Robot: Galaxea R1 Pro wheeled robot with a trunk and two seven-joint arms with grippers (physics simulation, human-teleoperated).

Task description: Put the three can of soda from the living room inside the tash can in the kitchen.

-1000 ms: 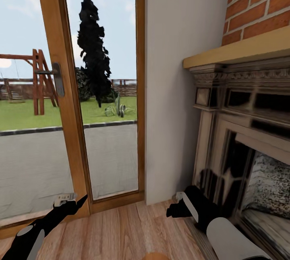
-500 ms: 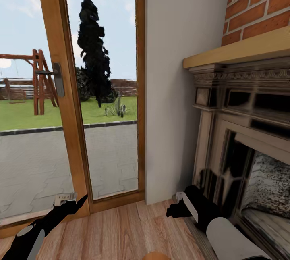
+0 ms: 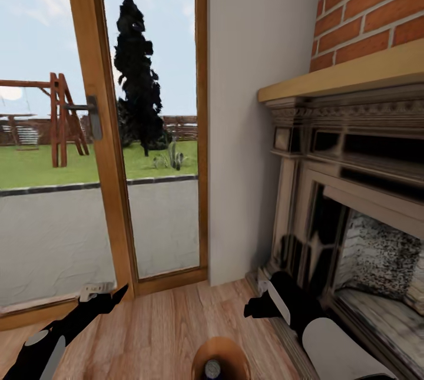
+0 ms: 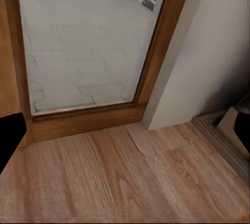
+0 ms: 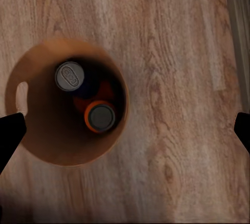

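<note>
Facing glass door (image 3: 147, 132) and fireplace (image 3: 353, 203); trash can (image 5: 31, 140) on wood floor (image 5: 177, 78), holding two soda cans (image 5: 70, 76); right pincer (image 5: 125, 130) spread wide above, empty; left pincer (image 4: 10, 138) state unclear; risk: clipping bin while turning, tipping cans out.

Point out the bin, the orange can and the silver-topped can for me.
bin (image 5: 44, 146): right wrist view, bare coppery inner wall.
orange can (image 5: 101, 117): right wrist view, its top, standing inside the bin.
silver-topped can (image 5: 70, 76): right wrist view, its silvery lid, inside the bin beside the orange can.
</note>
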